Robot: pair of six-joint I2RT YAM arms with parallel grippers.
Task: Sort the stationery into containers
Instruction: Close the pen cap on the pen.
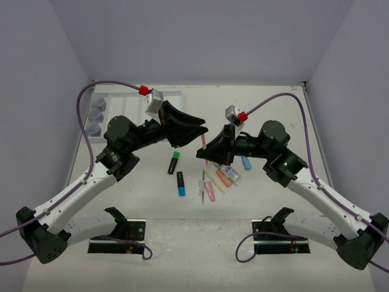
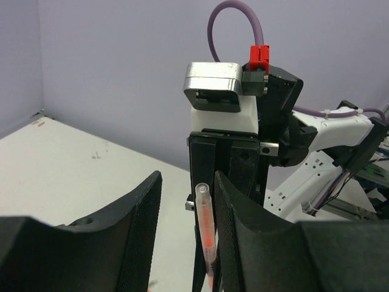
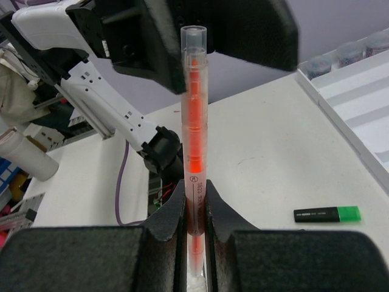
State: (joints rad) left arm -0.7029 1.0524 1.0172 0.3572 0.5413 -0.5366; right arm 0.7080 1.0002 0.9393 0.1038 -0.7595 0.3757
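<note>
Pen [image 3: 193, 152]: thin clear barrel, orange core. Judged light, stiff, smooth, likely slippery. Upright at mid-frame, above desk [image 1: 152, 201]. Right pincer [image 3: 194, 204] clamped on lower barrel. Left pincer [image 2: 188, 179] part open, astride upper end, not yet gripping. Best hold: mid-barrel.

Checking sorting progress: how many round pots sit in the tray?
3, in a row in the white tray's leftmost compartment: far pot, middle pot, near pot. More may be hidden.
</note>
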